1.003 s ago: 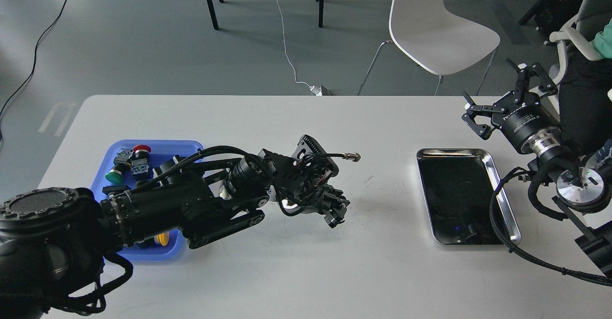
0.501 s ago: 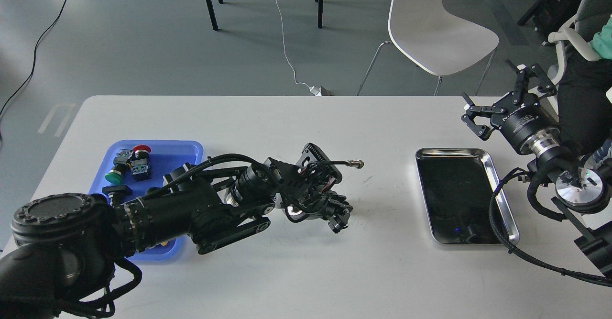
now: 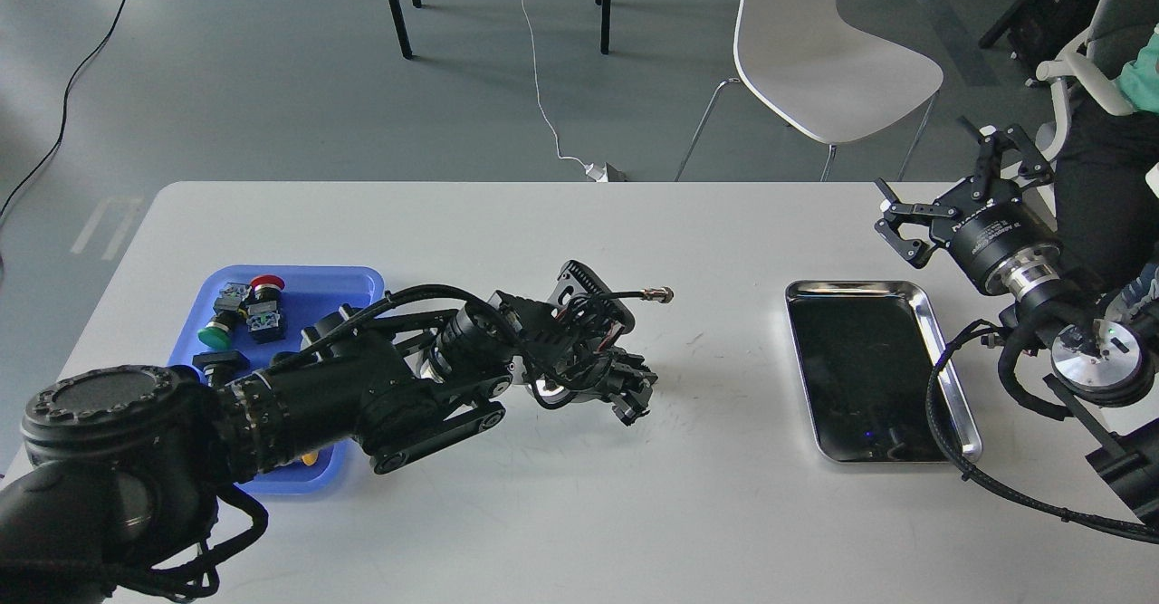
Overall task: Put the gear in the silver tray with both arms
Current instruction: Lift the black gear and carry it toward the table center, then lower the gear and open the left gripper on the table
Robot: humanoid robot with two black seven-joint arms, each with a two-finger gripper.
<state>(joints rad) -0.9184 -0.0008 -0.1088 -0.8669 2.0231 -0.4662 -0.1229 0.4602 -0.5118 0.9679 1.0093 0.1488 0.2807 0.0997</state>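
The silver tray [image 3: 955, 378] lies at about three o'clock on the white table [image 3: 561, 513], its dark floor bare, so from here I judge nothing has been delivered yet. I cannot pick out a gear anywhere with confidence; the likeliest source is the blue tray [image 3: 362, 280] at nine o'clock, which holds push-buttons with red and green caps [image 3: 240, 307] and some dark parts. My left gripper [image 3: 634, 396] hangs low over the table's middle, between the two trays, wrist rolled so the fingers point down and toward the silver tray; it is dark and bunched in this view, and I cannot tell whether it is pinching anything. My right gripper [image 3: 951, 192] sits at one o'clock beyond the silver tray's far rim, raised, fingers spread and empty. The risks I see: the right arm's black cable [image 3: 937, 405] loops over the silver tray's near right edge and could drag or tip it, and a blind left hand could drop a small part short of the rim.
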